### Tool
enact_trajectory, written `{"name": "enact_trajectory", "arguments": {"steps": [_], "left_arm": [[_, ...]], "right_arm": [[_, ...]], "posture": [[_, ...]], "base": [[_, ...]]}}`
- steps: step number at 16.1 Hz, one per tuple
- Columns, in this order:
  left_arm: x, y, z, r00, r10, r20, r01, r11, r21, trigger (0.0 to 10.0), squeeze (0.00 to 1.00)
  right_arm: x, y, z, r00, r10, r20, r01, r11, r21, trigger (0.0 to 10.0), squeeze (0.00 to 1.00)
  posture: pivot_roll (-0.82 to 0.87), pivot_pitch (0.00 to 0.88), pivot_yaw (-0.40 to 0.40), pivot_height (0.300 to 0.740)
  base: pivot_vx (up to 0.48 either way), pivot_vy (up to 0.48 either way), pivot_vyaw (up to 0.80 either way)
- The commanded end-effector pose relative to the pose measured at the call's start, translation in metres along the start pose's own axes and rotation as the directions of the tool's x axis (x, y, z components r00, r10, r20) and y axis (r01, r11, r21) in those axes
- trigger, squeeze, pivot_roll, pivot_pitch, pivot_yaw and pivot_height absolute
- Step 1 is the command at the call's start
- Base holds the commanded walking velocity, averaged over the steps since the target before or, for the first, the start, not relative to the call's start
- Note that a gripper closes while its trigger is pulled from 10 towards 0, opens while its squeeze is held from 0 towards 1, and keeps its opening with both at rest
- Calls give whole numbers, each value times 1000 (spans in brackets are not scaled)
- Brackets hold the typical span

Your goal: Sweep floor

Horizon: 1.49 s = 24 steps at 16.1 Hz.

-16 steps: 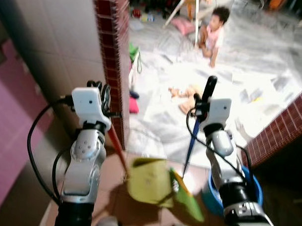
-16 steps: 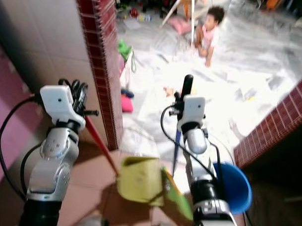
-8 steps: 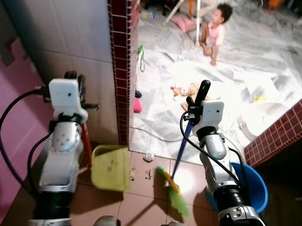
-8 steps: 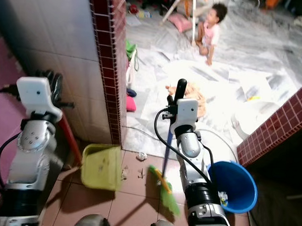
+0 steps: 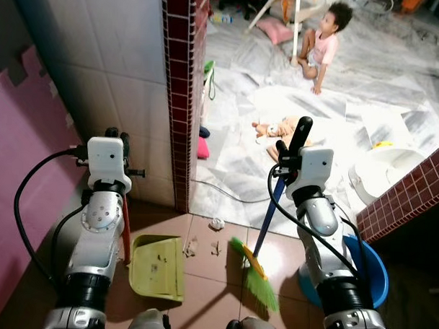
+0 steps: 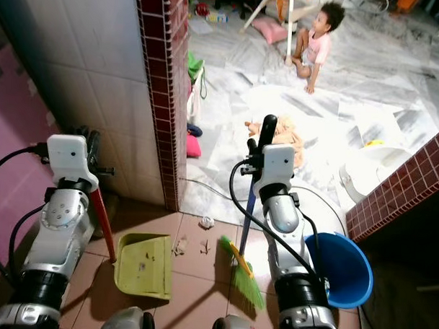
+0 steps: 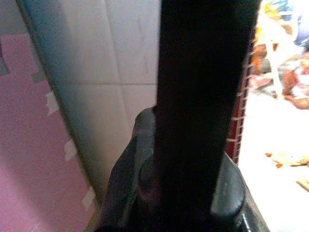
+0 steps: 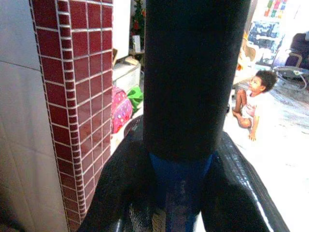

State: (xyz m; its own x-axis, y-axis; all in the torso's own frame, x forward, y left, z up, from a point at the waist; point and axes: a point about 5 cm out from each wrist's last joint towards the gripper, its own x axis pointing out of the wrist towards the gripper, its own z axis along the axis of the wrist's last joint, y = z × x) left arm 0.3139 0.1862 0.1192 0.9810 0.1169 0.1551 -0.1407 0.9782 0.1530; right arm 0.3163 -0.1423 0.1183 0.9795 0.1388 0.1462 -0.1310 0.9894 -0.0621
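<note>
My right claw [image 8: 178,193] is clamped on the broom [image 5: 263,227]'s smooth blue pole, green bristles splayed on the glossy brown tile floor [image 5: 207,301]. My left claw [image 7: 188,193] grips the red handle of the flat yellow-green plastic dustpan [image 5: 157,267] beside crumbs [image 5: 191,246]

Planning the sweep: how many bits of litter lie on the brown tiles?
3: a white wad by the threshold, two scraps between dustpan and broom. Smaller bits may be hidden.
</note>
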Motion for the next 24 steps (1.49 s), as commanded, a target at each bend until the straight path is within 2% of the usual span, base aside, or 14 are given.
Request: {"name": "enact_trajectory", "arguments": {"steps": [1, 3, 5, 6, 7, 10, 11, 13, 14, 16, 18, 21, 23, 24], "left_arm": [[12, 0, 17, 995, 26, 92, -28, 999, 19, 10000, 0], [23, 4, 20, 985, 113, 133, -125, 989, 85, 10000, 0], [28, 4, 24, 974, 136, 180, -155, 983, 99, 10000, 0], [30, -1, 26, 971, 129, 201, -145, 987, 65, 10000, 0], [31, -6, 23, 974, 126, 188, -140, 988, 64, 10000, 0], [31, -25, 17, 982, 80, 173, -98, 990, 99, 10000, 0], [36, -35, 20, 982, 70, 175, -87, 992, 89, 10000, 0], [39, -42, 21, 983, 68, 172, -83, 993, 80, 10000, 0], [39, -54, 19, 986, 25, 166, -38, 996, 78, 10000, 0], [38, -62, 17, 989, 9, 148, -17, 998, 56, 10000, 0], [33, -75, 13, 991, -28, 130, 27, 1000, 10, 10000, 0], [31, -87, 13, 992, -58, 114, 62, 998, -24, 10000, 0], [32, -97, 17, 991, -77, 112, 84, 994, -65, 10000, 0], [32, -100, 19, 990, -83, 114, 92, 993, -74, 10000, 0]], "right_arm": [[-1, -7, 5, 1000, -13, 4, 13, 1000, -17, 10000, 0], [-6, -13, 6, 1000, -27, -4, 27, 999, -30, 10000, 0], [-10, -16, 6, 999, -35, -11, 35, 999, -31, 10000, 0], [-11, -16, 7, 999, -36, -13, 36, 999, -31, 10000, 0], [-11, -15, 7, 999, -38, -17, 37, 999, -24, 10000, 0], [-6, -10, 11, 999, -40, -15, 40, 999, 8, 10000, 0], [-3, -9, 14, 999, -49, -14, 50, 998, 42, 10000, 0], [-1, -9, 16, 998, -66, -20, 68, 994, 89, 10000, 0], [3, -9, 19, 995, -92, -23, 95, 985, 141, 10000, 0], [5, -8, 22, 995, -100, -12, 100, 983, 153, 10000, 0], [8, -4, 24, 994, -107, -15, 108, 965, 238, 10000, 0], [11, 4, 31, 998, -69, 1, 65, 941, 332, 10000, 0], [16, 15, 40, 999, 34, 16, -38, 900, 434, 10000, 0], [17, 20, 44, 995, 99, 26, -101, 894, 436, 10000, 0]], "posture": [[-92, 140, -56, 740], [-120, 154, -57, 740], [-132, 161, -57, 740], [-134, 164, -57, 740], [-130, 165, -57, 740], [-126, 158, -55, 740], [-126, 155, -53, 740], [-128, 148, -46, 740], [-132, 141, -39, 740], [-132, 137, -34, 740], [-134, 126, -25, 740], [-134, 122, -23, 740], [-128, 113, -30, 740], [-128, 108, -32, 740]], "base": [[0, 0, 0], [0, 0, 0], [0, 0, 0], [0, 0, 0], [0, 0, 0], [0, 0, 0], [0, 0, 0], [0, 0, 0], [0, 0, 0], [0, 0, 0], [0, 0, 0], [0, 0, 0], [0, 0, 0], [0, 0, 0]]}}
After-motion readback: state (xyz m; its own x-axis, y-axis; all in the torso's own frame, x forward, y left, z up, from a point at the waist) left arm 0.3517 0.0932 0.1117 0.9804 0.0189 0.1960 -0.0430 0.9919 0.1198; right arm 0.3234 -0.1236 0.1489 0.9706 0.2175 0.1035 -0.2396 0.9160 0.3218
